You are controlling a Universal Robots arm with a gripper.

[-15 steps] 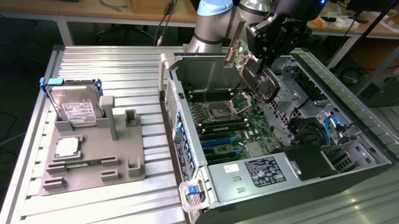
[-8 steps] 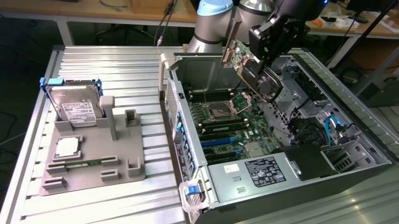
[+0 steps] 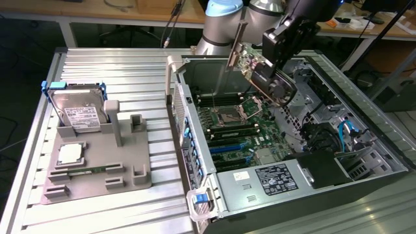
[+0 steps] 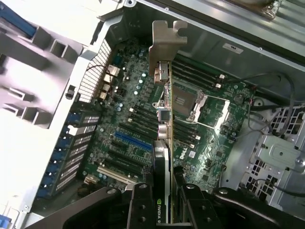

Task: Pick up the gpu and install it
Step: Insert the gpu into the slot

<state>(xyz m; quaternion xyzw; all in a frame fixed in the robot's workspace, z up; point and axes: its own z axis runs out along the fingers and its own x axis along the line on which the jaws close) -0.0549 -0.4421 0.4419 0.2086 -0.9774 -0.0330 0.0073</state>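
Ribbed metal tabletop [image 3: 117,73] fills the exterior view's left and middle, with wooden benches along the upper edge behind it. On the exterior view's right, an open computer case [image 3: 179,105] lies on its side. Its green motherboard [image 3: 237,136] faces up, and the wrist view looks down into it [image 4: 143,124]. A grey holder tray [image 3: 130,161] sits on the table at the exterior view's left, well apart from the case. It carries a silver hard drive [image 3: 79,109] in a blue frame, leaning upright at its far end.

The gpu [image 3: 249,63] hangs in the upper right of the exterior view, tilted, above the case's open side and clear of the motherboard. My gripper [image 3: 272,73] pinches it. From the wrist I see the card [image 4: 163,157] edge-on, running away from me, with its silvery bracket [image 4: 164,47] at the far end. My fingers [image 4: 140,207] close on the near end, one against each face, so the card sits between them [image 4: 164,210]. Below it lie the CPU socket [image 4: 190,102] and a blue slot [image 4: 131,140].
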